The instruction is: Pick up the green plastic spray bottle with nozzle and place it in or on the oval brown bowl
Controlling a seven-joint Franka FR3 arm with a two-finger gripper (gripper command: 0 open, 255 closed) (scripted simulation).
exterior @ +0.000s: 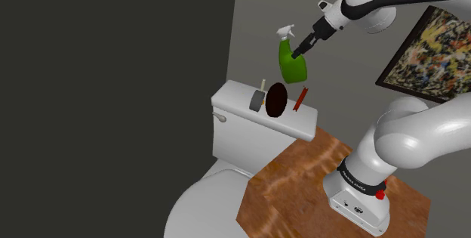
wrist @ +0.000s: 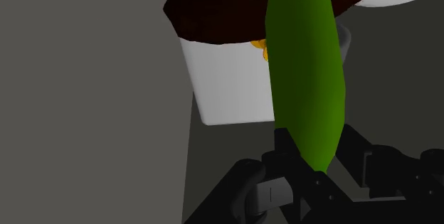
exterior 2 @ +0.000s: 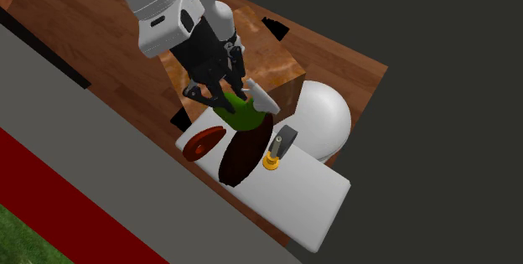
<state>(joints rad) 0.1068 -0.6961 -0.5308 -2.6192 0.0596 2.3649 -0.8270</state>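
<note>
I am looking down on a bathroom corner where the white arm is reaching out from its wooden stand (exterior: 290,180) towards a white toilet tank lid (exterior: 249,119). The black gripper (exterior: 304,48) is clamping a green spray bottle (exterior: 291,63) by its body, its two fingers (wrist: 284,150) pressing against opposite sides with the bottle filling the gap between them. The bottle is hanging in the air above the tank lid, leaning a little, with its white nozzle (exterior: 285,31) pointing up and towards the shoulder view's left. Directly beneath it, the oval dark brown bowl (exterior: 277,99) is sitting on the lid. From these angles I cannot tell whether the bowl is lying flat or is tipped on its rim. In the shoulder view, a thin gap is showing between the bottle's base and the bowl. In the second exterior view, the bottle (exterior 2: 244,114) is overlapping the near edge of the bowl (exterior 2: 243,155). A small red piece (exterior: 300,99) is resting just beside the bowl on one side, and a grey item (exterior 2: 283,142) and a pale candle on a yellow base (exterior 2: 271,163) are standing on the other. A framed abstract painting (exterior: 430,47) is hanging on the wall behind the arm.
</note>
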